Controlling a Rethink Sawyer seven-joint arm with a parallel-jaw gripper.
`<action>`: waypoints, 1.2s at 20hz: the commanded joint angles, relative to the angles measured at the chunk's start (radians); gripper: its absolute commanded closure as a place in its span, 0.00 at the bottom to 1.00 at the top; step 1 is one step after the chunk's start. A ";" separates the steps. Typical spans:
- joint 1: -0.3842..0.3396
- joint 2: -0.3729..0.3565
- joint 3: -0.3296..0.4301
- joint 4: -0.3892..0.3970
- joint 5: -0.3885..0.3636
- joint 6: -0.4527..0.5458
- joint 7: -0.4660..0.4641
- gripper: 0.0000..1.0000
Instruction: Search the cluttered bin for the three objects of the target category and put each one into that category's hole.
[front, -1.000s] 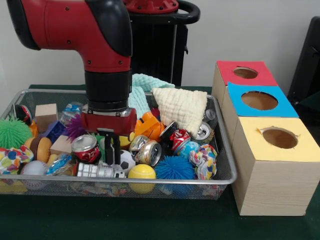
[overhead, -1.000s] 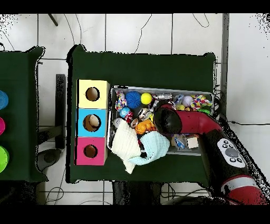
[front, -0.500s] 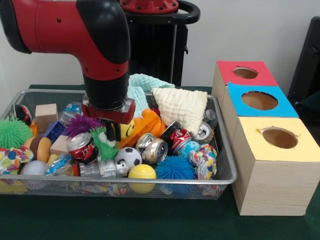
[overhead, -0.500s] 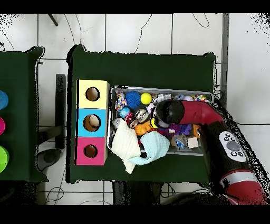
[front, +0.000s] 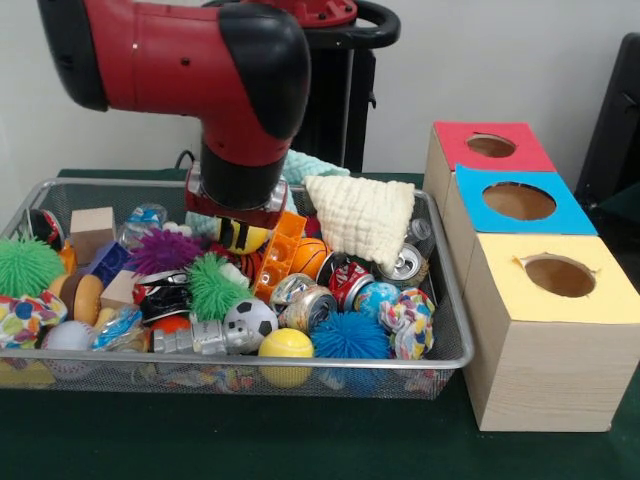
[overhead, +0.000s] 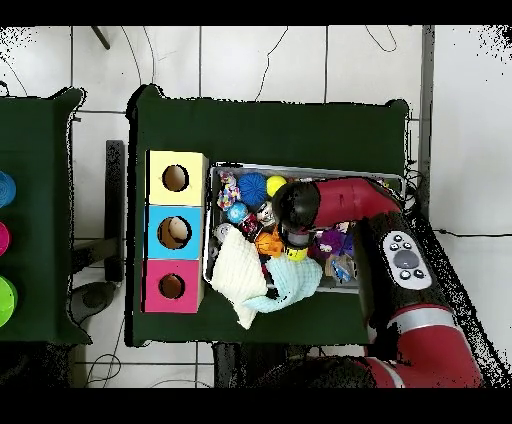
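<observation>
Yellow ball (front: 243, 236) sits beside the empty end effector (front: 236, 234) in the wire bin (front: 440, 290).

A dark green cloth-covered surface (front: 250, 440) is seen carrying two things directly. A wire mesh bin (front: 440, 300), crowded with toys, cans and cloths, is set beneath the tool (front: 237, 236). Just beside the bin, off to one side of the tool, a row of three wooden boxes (front: 540, 370) is placed, topped yellow, blue and red, each with a round hole.
</observation>
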 joint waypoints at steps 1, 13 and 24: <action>0.084 -0.020 -0.053 -0.102 -0.147 -0.008 -0.058 1.00; 0.162 -0.047 -0.094 -0.220 -0.168 0.027 -0.041 1.00; 0.167 -0.107 -0.161 -0.190 -0.161 -0.169 0.069 1.00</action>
